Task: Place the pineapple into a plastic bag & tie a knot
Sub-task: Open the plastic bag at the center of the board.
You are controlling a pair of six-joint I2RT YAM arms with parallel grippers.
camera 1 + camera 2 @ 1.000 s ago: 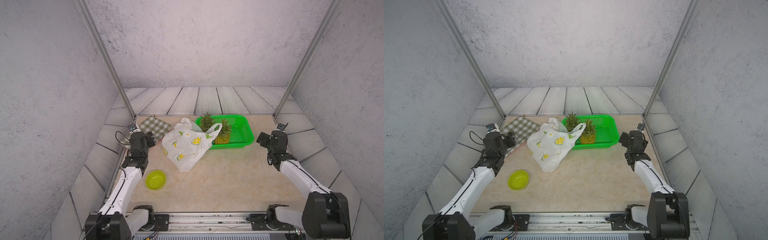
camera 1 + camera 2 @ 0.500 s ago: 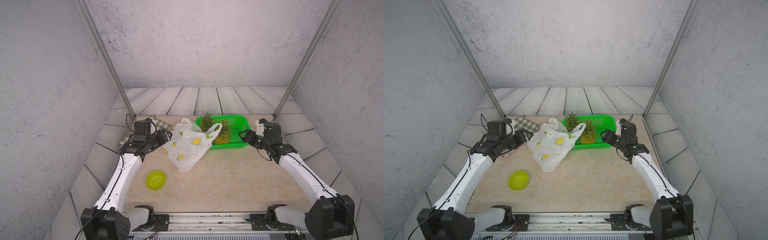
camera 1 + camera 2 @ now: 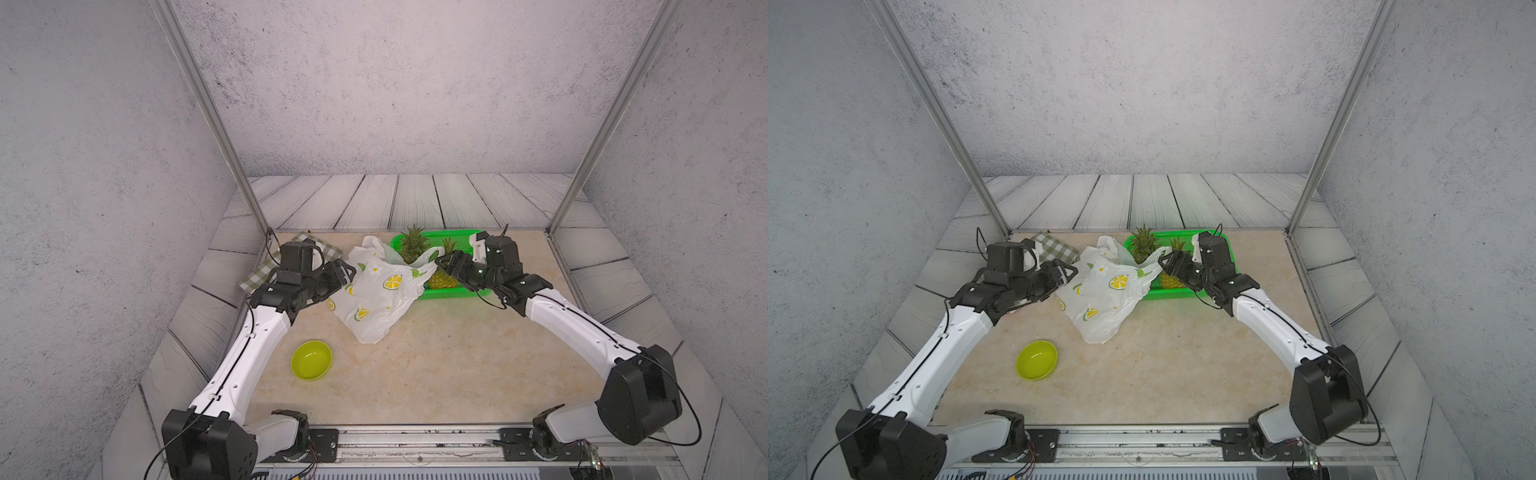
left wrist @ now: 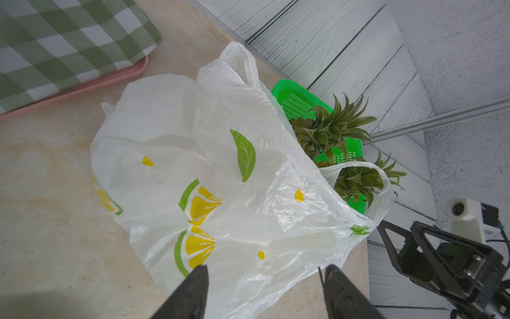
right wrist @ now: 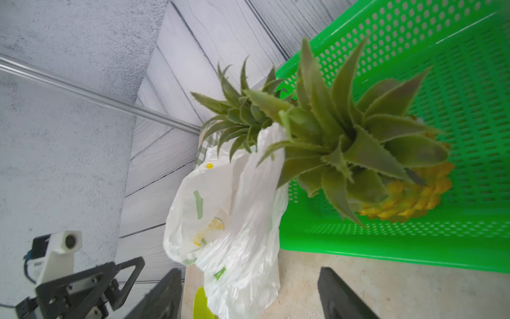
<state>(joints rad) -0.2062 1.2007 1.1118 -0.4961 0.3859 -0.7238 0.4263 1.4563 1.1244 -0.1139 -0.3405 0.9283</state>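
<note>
Progress: nil. Pineapple (image 3: pixel 441 279) sits upright in the green basket (image 3: pixel 457 294). Plastic bag (image 3: pixel 374 299) lies slumped on the table at the basket's 8 o'clock, empty by the look of it, handles untied.

Left gripper (image 3: pixel 347 271) is at the bag's 9 o'clock, jaws wide, empty. Right gripper (image 3: pixel 444 264) is at 2 o'clock beside the handle loop (image 3: pixel 430 254), jaws wide, empty.

Room: table is open from the bag's 3 to 6 o'clock. Bowl (image 3: pixel 311 359) at 7, checked cloth (image 3: pixel 254 277) at 9, second pineapple (image 3: pixel 412 247) crowds 1.
</note>
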